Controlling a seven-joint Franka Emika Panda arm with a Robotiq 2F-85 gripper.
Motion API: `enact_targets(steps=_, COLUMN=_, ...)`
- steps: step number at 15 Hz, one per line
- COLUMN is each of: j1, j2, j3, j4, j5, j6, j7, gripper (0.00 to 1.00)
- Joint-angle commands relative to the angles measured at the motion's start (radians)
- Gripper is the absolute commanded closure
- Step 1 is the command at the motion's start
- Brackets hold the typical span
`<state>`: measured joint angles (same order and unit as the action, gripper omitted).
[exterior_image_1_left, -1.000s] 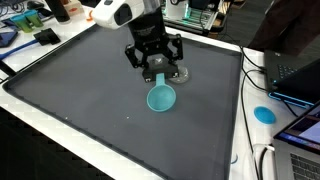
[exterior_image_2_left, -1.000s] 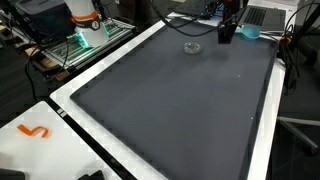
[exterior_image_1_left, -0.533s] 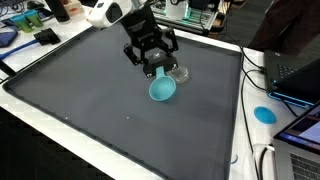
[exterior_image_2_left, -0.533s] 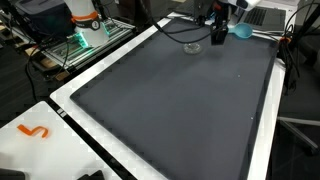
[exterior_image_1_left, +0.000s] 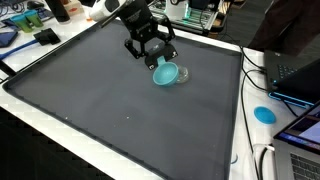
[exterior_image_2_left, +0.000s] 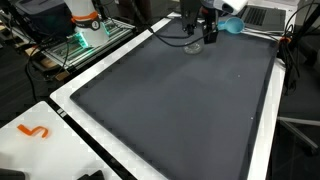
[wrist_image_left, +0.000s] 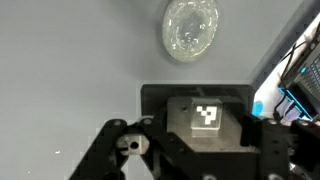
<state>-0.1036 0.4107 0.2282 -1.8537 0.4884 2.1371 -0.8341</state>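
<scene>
A teal cup (exterior_image_1_left: 165, 74) hangs tilted just above the dark mat (exterior_image_1_left: 90, 100), its opening turned toward the camera, with my gripper (exterior_image_1_left: 153, 56) holding its handle. A clear glass dish (exterior_image_1_left: 180, 73) lies on the mat right behind the cup. In an exterior view, the gripper (exterior_image_2_left: 208, 30) hovers over the glass dish (exterior_image_2_left: 193, 45) with the cup (exterior_image_2_left: 232, 25) sticking out to the side. The wrist view shows the glass dish (wrist_image_left: 191, 27) on the mat ahead of the gripper (wrist_image_left: 195, 145). A black block with a white marker hides the jaws there.
The mat sits inside a white table border (exterior_image_1_left: 245, 120). A blue disc (exterior_image_1_left: 264, 114) and laptops (exterior_image_1_left: 295, 75) lie beyond the near-right edge. Boxes and clutter (exterior_image_1_left: 40, 25) stand past the far-left corner. An orange hook shape (exterior_image_2_left: 35, 132) lies on the white surface.
The gripper has carried the teal cup over the mat and toward the far edge, so it now hangs beside the glass dish instead of in front of it.
</scene>
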Motion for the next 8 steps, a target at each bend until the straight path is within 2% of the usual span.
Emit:
enact_targets(steps=1, j1=-0.022, j2=-0.071, j3=-0.002, j4=-0.103, j5=0.083, j6=0.020, j7=-0.124, gripper=0.69)
enact_targets(steps=8, j1=-0.015, j2=-0.119, j3=-0.038, j4=-0.194, j5=0.174, j6=0.019, j7=-0.310, gripper=0.69)
